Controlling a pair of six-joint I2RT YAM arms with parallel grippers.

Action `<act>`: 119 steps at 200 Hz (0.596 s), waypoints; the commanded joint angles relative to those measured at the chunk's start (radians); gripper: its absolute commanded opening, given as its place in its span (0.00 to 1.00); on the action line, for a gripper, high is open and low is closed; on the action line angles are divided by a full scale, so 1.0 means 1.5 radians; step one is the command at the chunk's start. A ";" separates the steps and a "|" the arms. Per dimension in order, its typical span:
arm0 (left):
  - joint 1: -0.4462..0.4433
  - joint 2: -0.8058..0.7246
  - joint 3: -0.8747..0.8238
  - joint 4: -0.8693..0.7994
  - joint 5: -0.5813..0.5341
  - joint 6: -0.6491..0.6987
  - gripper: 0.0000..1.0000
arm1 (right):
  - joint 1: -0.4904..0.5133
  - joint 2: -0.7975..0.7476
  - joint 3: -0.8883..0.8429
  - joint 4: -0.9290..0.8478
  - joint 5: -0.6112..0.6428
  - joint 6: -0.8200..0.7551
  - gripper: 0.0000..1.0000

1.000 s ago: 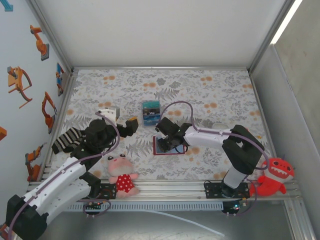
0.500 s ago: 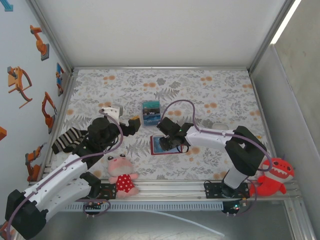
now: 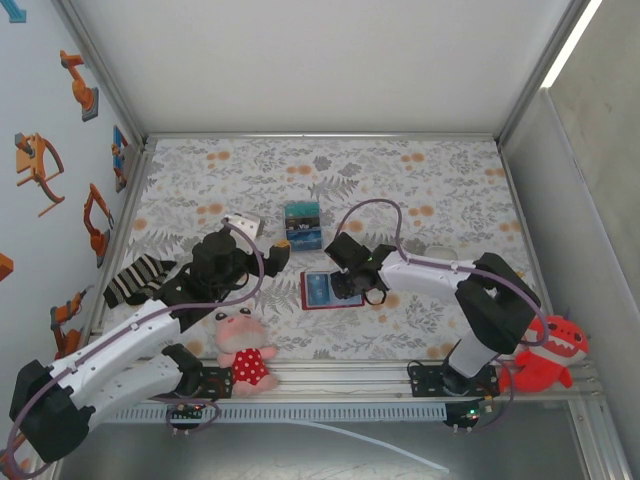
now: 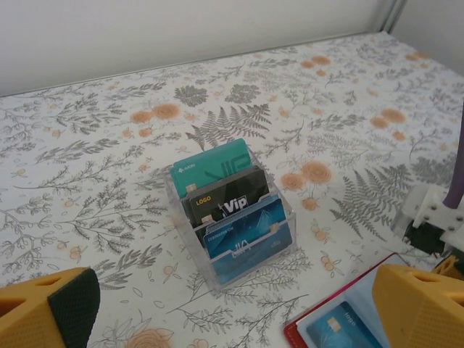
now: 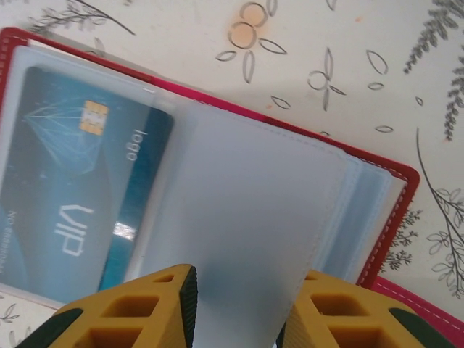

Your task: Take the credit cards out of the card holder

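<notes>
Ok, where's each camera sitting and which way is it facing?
Top external: above and behind the bases, looking down at the table; both arms show.
Left wrist: on the left tool, facing forward over the card box; yellow fingers at the lower corners.
Right wrist: on the right tool, close above the open wallet; fingers at bottom.
Shared: wallet and blue card, in all three.
</notes>
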 commanded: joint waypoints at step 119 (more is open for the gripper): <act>-0.029 0.035 0.024 -0.026 -0.057 0.117 0.97 | -0.066 -0.084 -0.025 -0.046 0.021 -0.003 0.40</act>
